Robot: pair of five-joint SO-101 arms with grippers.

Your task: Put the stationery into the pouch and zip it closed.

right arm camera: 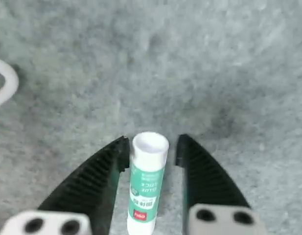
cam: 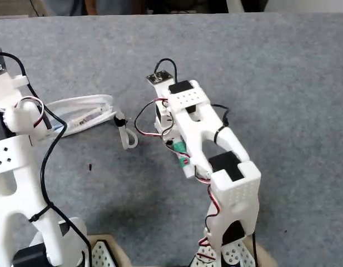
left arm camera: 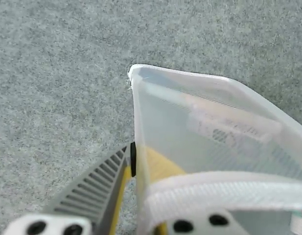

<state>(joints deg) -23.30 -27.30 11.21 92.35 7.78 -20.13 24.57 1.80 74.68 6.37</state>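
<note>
Pinching the floppy pouch [left arm camera: 209, 142] by its edge, left gripper [left arm camera: 141, 181] looks fine. Right gripper [right arm camera: 151, 143] sits spread around the glue stick [right arm camera: 146, 186], which is probably light and slick, so grab mid-barrel.

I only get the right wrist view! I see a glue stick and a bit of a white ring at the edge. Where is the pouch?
Observer: The left gripper holds the pouch by one end, on the robot's left side.
Operator: So what's that white ring?
Observer: It is the loop on the zip pull, at the pouch's other end, the end nearer your glue stick.
Operator: Is anything inside yet?
Observer: Yes, a long pale item shows through the pouch's wall; I cannot tell what it is.
</note>
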